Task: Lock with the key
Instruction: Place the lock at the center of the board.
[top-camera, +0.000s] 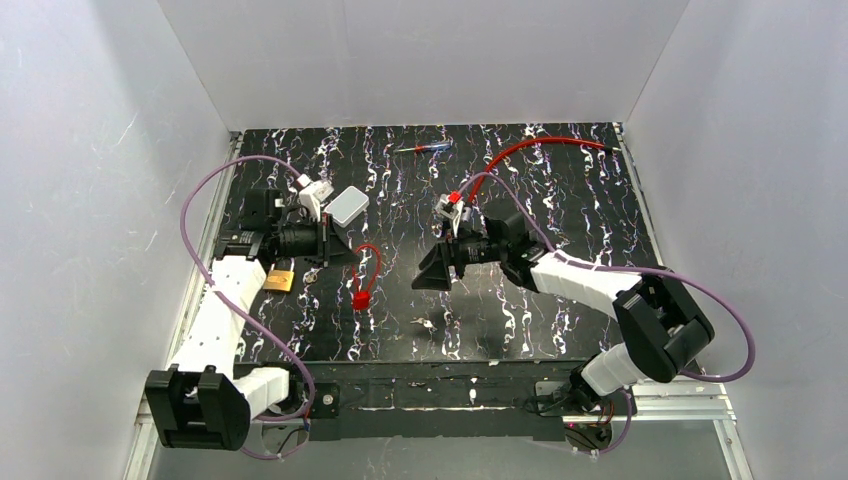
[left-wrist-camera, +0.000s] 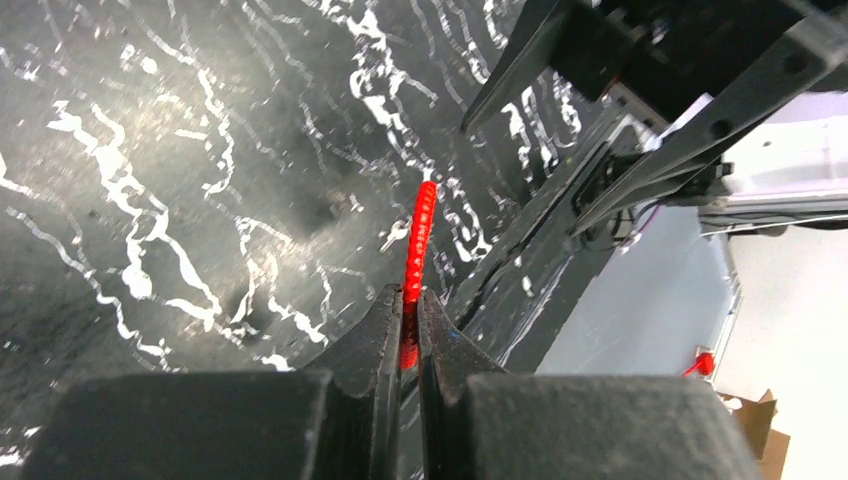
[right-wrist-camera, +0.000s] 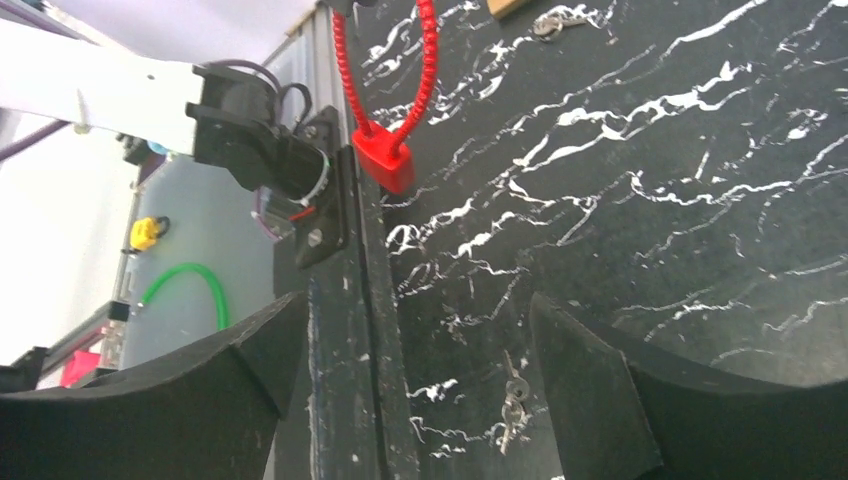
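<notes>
A red cable lock hangs above the black marbled table, its body (top-camera: 360, 298) (right-wrist-camera: 385, 162) joined to a red ribbed cable loop (top-camera: 374, 258) (left-wrist-camera: 421, 225). My left gripper (top-camera: 343, 255) (left-wrist-camera: 411, 303) is shut on that cable, just above the table. A small bunch of silver keys (top-camera: 428, 322) (right-wrist-camera: 512, 400) lies flat near the front edge. My right gripper (top-camera: 430, 278) (right-wrist-camera: 420, 335) hangs open above the keys, which show between its two fingers, untouched.
A brass padlock (top-camera: 278, 281) lies by the left arm, with another key ring (right-wrist-camera: 552, 22) close to it. A grey-white box (top-camera: 347, 207) sits behind the left gripper. A blue screwdriver (top-camera: 422, 148) and a long red cable (top-camera: 540, 143) lie at the back.
</notes>
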